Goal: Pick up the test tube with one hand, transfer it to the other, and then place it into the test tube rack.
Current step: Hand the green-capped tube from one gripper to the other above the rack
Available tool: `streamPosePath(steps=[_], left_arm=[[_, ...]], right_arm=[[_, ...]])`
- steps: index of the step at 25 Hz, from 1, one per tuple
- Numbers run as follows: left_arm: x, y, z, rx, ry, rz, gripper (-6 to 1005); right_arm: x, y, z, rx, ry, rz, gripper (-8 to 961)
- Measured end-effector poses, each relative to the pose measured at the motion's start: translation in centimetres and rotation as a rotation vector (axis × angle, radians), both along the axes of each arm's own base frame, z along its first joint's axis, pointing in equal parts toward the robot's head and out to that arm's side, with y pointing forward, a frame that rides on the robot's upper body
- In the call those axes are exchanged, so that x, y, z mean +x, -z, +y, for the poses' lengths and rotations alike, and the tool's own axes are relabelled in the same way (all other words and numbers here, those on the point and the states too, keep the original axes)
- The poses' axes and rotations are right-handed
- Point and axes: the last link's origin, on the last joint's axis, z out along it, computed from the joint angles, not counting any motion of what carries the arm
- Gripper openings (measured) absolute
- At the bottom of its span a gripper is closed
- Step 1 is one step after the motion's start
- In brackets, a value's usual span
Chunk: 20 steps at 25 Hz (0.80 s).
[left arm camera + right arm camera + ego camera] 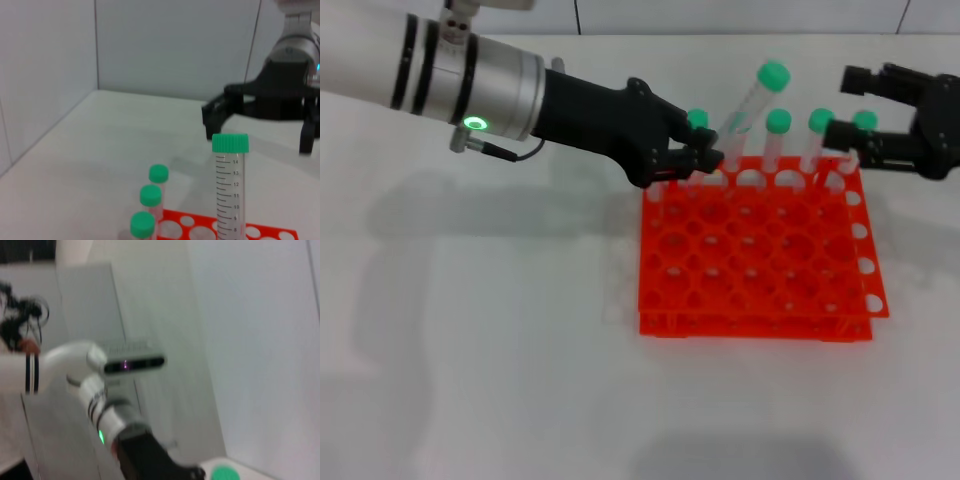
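My left gripper (712,158) is shut on the lower part of a clear test tube (748,105) with a green cap. It holds the tube tilted above the back edge of the orange-red rack (755,255). In the left wrist view the tube (230,190) stands upright close up. My right gripper (840,105) is open just past the rack's back right corner, a short way from the tube's cap. It faces the tube in the left wrist view (259,131). The right wrist view shows the left arm and a green cap (223,474).
Several other green-capped tubes (778,140) stand in the rack's back row, on both sides of the held tube. Three of them (150,196) show in the left wrist view. The rack stands on a white table (500,350). A wall rises behind the table.
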Motion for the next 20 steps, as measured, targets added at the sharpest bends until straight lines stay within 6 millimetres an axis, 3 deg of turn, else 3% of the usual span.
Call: streamPosePath(steps=[9,20], left_arm=[[0.5,0.6,-0.2,-0.006,0.014,0.003,190],[0.4,1.0,-0.2,0.009,0.009,-0.001,190]], right_arm=[[-1.3,3.4,0.1,0.016,0.055,0.175,869],[-1.4,5.4,-0.6,0.055,0.043,0.227,870]])
